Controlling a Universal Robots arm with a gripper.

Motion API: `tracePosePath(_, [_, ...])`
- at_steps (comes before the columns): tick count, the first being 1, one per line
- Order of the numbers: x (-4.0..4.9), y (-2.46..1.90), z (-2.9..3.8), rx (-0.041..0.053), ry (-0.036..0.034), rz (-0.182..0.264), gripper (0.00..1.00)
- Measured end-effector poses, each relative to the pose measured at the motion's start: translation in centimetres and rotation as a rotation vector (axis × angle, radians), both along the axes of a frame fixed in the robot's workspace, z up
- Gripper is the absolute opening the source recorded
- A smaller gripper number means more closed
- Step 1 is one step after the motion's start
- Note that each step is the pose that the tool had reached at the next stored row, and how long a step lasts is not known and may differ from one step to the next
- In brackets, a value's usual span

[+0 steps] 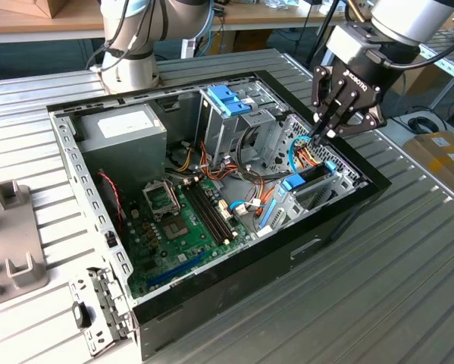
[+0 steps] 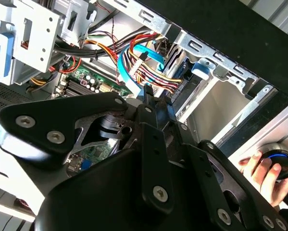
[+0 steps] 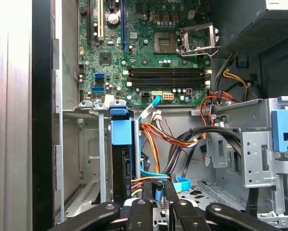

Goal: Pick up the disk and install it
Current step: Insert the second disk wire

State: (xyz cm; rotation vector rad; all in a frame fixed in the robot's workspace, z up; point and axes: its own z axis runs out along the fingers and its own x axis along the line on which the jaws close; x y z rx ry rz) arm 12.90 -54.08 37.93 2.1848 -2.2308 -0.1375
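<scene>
My claw (image 1: 322, 133), fingers slightly apart and empty, hovers at one o'clock of the disk (image 1: 295, 183), which stands in its bay. I judge it nearly seated. Cables (image 1: 306, 155) crowd close, demanding care.

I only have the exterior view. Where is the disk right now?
Observer: In the first wrist view the disk stands on edge in a drive-bay slot, its blue carrier frame toward the motherboard. The gripper is right beside it.
Operator: Is anything cabled to it?
Observer: Coloured wires and a blue flat cable run up to its side; I can't tell if they are seated.
Operator: Is anyone near the case?
Observer: Yes. In the second wrist view a person's hand holds a round black and blue device just outside the case wall.
</scene>
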Motion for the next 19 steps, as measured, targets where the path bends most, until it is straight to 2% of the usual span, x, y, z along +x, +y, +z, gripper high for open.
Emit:
tracePosePath(3, [0.0,0.0,-0.33,-0.0002,0.0,0.0,0.24])
tracePosePath(8, [0.0,0.0,-0.35,-0.0002,0.0,0.0,0.23])
tracePosePath(9, [0.0,0.0,-0.35,-0.0002,0.0001,0.0,0.16])
tracePosePath(19, [0.0,-0.07,-0.4,0.0002,0.0,0.0,0.16])
